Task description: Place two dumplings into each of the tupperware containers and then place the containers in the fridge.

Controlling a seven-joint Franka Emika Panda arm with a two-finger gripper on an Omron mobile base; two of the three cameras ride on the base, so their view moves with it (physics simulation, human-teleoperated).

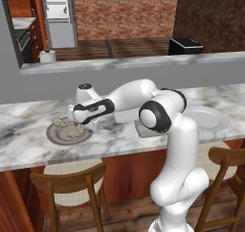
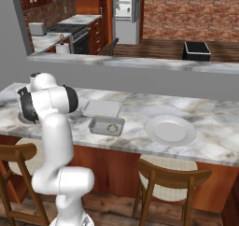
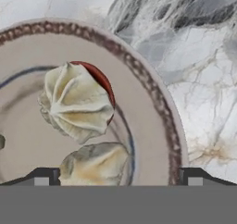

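While the white arm [image 1: 143,101] lies stretched low over the marble desk [image 1: 28,135], its hand reaches toward the left end, seen from the left base camera. At the far back of the room stands the fridge [image 1: 57,10], tall and grey-white with pale shelves, well apart from the desk. On the desk near its right end rests a round pale plate [image 2: 170,130]. Left of that plate sit the two tupperware containers, touching or almost touching: the farther container [image 2: 101,108] looks bare inside, and the nearer container [image 2: 107,126] has one pale dumpling [image 2: 112,127] lying in it. Toward the left end of the desk is a round grey-brown plate [image 1: 53,134] with a darker patterned rim, and the hand hangs right above its near-right part. Dumplings lie on this plate: in the hand view a crimped pale dumpling [image 3: 76,102] sits near the middle, with a second dumpling [image 3: 95,164] just below it at the picture's lower edge, the two close or touching. The fingers [image 3: 118,177] are spread wide apart and grasp nothing; their dark tips stand on either side of the second dumpling, one over the plate and one by its rim.
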